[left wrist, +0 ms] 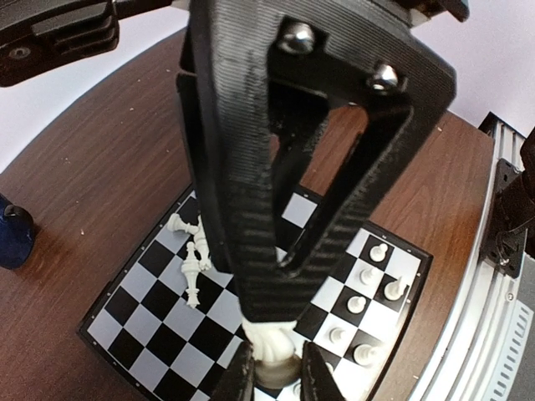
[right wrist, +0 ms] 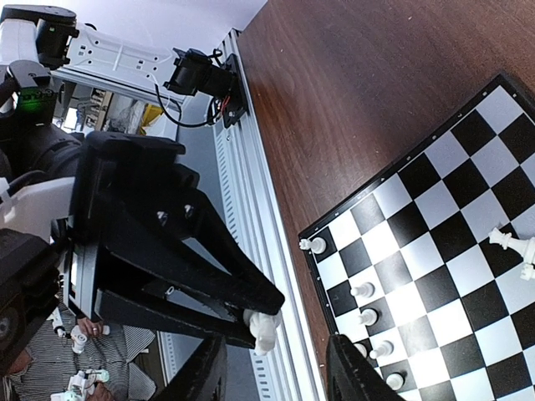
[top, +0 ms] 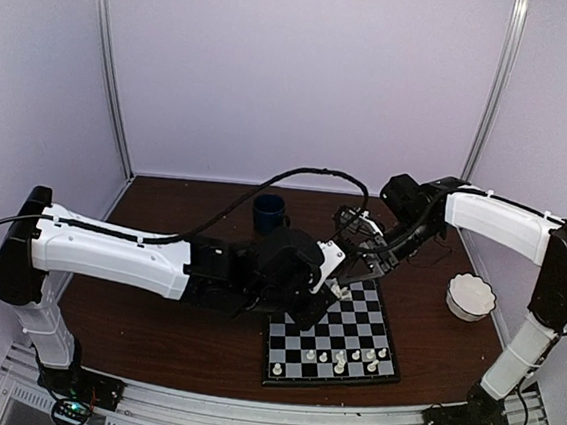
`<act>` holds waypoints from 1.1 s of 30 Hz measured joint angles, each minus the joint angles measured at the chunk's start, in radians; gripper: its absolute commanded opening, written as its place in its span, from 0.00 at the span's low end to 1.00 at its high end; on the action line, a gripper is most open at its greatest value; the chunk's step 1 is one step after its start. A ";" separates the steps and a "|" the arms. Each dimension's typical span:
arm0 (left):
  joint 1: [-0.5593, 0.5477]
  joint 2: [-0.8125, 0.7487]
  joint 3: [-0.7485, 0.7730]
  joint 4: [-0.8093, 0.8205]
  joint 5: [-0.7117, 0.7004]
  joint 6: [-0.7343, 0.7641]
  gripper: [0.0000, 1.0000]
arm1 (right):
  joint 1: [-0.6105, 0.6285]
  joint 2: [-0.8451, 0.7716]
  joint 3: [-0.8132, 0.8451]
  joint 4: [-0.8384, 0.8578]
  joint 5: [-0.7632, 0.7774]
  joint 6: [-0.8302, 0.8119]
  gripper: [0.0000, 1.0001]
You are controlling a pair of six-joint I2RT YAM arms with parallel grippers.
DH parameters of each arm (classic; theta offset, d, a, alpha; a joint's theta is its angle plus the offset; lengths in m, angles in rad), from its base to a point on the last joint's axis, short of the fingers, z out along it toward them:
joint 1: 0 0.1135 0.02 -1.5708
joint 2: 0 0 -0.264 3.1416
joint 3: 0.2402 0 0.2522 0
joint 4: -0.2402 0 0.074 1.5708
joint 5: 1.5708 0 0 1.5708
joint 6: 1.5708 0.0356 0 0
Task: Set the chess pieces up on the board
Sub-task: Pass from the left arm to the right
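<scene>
Pale lilac walls (top: 297, 73) beyond the fingers (left wrist: 236, 380), grey corner posts (top: 112, 65), dark wooden table (top: 151, 340) beneath them, aluminium rail (top: 274, 418), soft even light

One board (top: 353, 326), about a dozen chess pieces (top: 340, 358), one mug (top: 268, 212), one bowl (top: 467, 312).

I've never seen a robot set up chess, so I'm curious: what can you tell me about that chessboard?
The chessboard is a flat, smooth-looking square of black and pale checks with a thin black border. It lies slightly turned on the brown table, near the front edge. Several small white pieces stand along its near rows; a few toppled pieces lie nearer its far side. The left fingers hold another white piece above it.
</scene>
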 measured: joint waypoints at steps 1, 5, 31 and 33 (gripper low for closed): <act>-0.001 0.000 0.000 0.000 0.000 0.003 0.16 | 0.000 0.001 0.000 0.001 -0.003 0.003 0.41; -0.002 0.000 0.000 0.000 0.000 0.009 0.16 | 0.000 0.002 -0.005 0.006 -0.016 0.010 0.37; -0.002 0.000 0.000 0.015 -0.033 0.013 0.44 | 0.005 0.003 -0.036 0.044 -0.067 0.030 0.05; -0.002 0.000 0.000 0.014 -0.043 0.011 0.47 | 0.005 0.003 -0.036 0.044 -0.066 0.027 0.05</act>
